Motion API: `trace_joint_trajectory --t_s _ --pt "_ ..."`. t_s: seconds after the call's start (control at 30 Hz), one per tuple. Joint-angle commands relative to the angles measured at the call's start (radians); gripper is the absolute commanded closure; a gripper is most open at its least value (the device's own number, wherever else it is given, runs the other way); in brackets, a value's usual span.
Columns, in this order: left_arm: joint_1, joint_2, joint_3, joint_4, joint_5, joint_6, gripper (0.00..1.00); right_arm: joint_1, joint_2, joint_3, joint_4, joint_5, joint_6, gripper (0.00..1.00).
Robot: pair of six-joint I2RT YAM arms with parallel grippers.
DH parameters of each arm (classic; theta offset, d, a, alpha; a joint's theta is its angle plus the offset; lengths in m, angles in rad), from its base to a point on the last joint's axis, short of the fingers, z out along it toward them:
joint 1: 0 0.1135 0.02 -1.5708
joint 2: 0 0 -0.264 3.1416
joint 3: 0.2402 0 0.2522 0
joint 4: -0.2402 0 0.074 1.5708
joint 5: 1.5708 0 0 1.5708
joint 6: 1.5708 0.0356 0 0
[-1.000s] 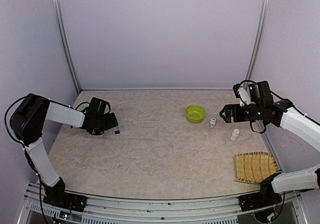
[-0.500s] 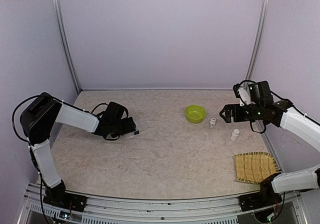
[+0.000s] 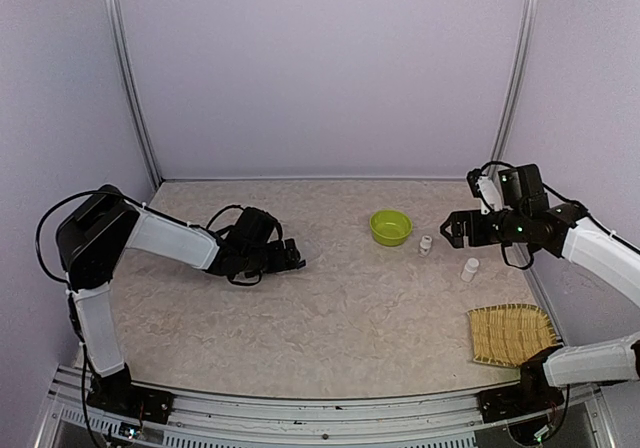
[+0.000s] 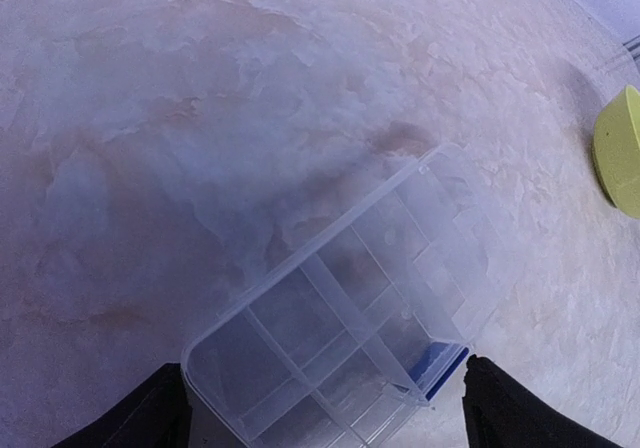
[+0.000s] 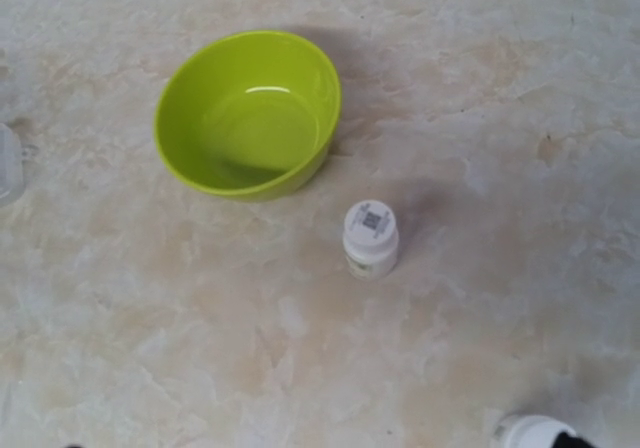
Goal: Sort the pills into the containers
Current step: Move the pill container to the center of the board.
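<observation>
The clear plastic pill box (image 4: 340, 338), divided into small compartments (image 4: 296, 320), lies flat and diagonal on the marbled table (image 4: 150, 118).

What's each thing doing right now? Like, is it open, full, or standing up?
left gripper: jaws wide around pill box, grip unclear
pill box: lying flat, looks empty
right gripper: open, holding nothing
green bowl: upright, empty
bottle by bowl: upright, capped
other bottle: upright, capped
woven tray: flat, bare

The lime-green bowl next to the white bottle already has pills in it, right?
No. The right wrist view shows the lime-green bowl empty. It does stand next to the white bottle.
</observation>
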Motion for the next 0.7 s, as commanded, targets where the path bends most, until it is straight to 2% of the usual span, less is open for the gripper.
trace_joint_trajectory --t_s 0.0,0.13,0.3,0.47,0.67 --pt "-0.003 -0.058 0.015 -0.026 -0.033 0.168 0.01 0.006 -0.033 -0.031 0.005 0.007 -0.026 0.00" --pt "-0.003 -0.097 0.010 -0.021 -0.035 0.384 0.01 0.006 -0.056 -0.041 0.012 0.033 -0.024 0.00" --pt "0.005 -0.119 -0.014 -0.008 0.076 0.583 0.01 0.006 -0.072 -0.045 0.025 0.012 -0.021 0.00" --pt "0.026 -0.087 -0.006 -0.039 0.184 0.701 0.01 0.006 -0.053 -0.040 0.022 0.008 -0.017 0.00" --pt "0.059 -0.072 -0.001 -0.080 0.175 0.820 0.01 0.006 -0.059 -0.037 0.018 -0.002 -0.015 0.00"
